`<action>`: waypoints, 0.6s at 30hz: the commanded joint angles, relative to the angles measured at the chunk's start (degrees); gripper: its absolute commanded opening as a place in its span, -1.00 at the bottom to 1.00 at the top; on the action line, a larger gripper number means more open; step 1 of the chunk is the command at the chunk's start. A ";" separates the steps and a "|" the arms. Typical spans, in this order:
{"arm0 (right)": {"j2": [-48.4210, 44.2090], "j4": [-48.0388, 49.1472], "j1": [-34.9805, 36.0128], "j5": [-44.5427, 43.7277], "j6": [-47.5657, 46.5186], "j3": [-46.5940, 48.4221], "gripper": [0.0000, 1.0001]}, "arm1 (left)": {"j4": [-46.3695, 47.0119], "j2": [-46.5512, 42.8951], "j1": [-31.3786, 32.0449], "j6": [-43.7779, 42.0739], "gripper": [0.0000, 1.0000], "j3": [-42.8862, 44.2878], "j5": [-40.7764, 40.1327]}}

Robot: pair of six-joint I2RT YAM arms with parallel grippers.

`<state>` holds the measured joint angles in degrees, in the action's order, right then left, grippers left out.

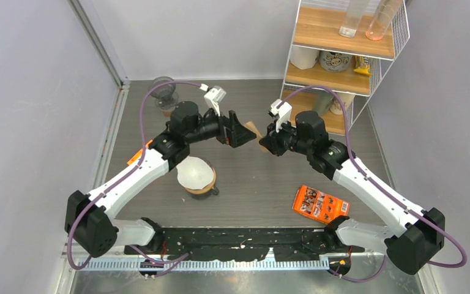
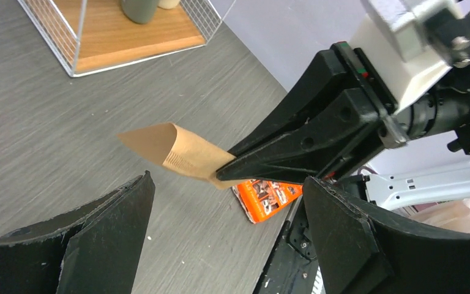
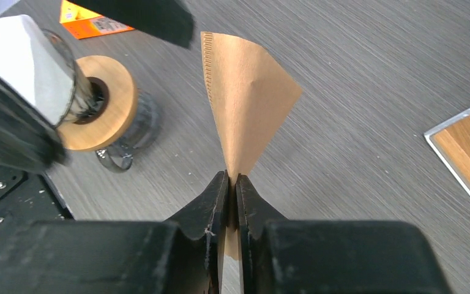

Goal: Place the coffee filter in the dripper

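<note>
The brown paper coffee filter is folded flat and held above the table between the two arms. My right gripper is shut on its narrow end, seen clearly in the right wrist view, where the filter fans out ahead of the jaws. My left gripper is open and empty, facing the filter from the left. In the left wrist view the filter hangs just beyond the open fingers, not touching them. The dripper, clear glass with a wooden collar and a white paper filter in it, stands on the table below my left arm and also shows in the right wrist view.
An orange packet lies on the table at the front right. A wire shelf with wooden boards holding cups and jars stands at the back right. A glass vessel stands at the back left. A small orange item lies under my left arm.
</note>
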<state>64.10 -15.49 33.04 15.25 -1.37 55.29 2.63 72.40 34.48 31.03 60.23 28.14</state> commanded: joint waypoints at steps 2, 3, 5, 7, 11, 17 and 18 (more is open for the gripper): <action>-2.39 0.60 0.94 3.13 3.25 2.88 -0.70 | 2.83 2.06 2.82 2.44 0.99 3.36 -2.05; -2.57 0.66 1.14 3.30 3.40 2.89 -0.69 | 3.42 2.46 3.34 2.92 0.98 3.35 -3.13; -2.77 0.79 1.42 3.41 3.54 2.90 -0.69 | 4.49 3.02 4.00 4.26 0.93 3.42 -4.45; -2.70 0.85 1.54 3.02 3.55 2.96 -0.70 | 5.36 3.53 4.47 6.33 0.85 3.36 -5.92; -2.46 0.37 1.83 -0.32 4.25 3.38 -0.69 | 4.29 4.44 5.21 8.57 0.63 3.99 -8.66; -1.91 -0.10 2.15 -0.66 3.68 3.85 -0.68 | 3.59 4.99 5.60 9.12 0.45 4.26 -11.78; -1.88 -0.14 2.24 -0.70 3.75 3.85 -0.68 | 3.54 5.21 5.60 9.20 0.43 4.47 -11.84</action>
<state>62.92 -16.10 34.68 15.53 2.09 56.18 4.16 77.19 39.75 38.94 62.02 18.98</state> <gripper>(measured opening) 0.159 0.733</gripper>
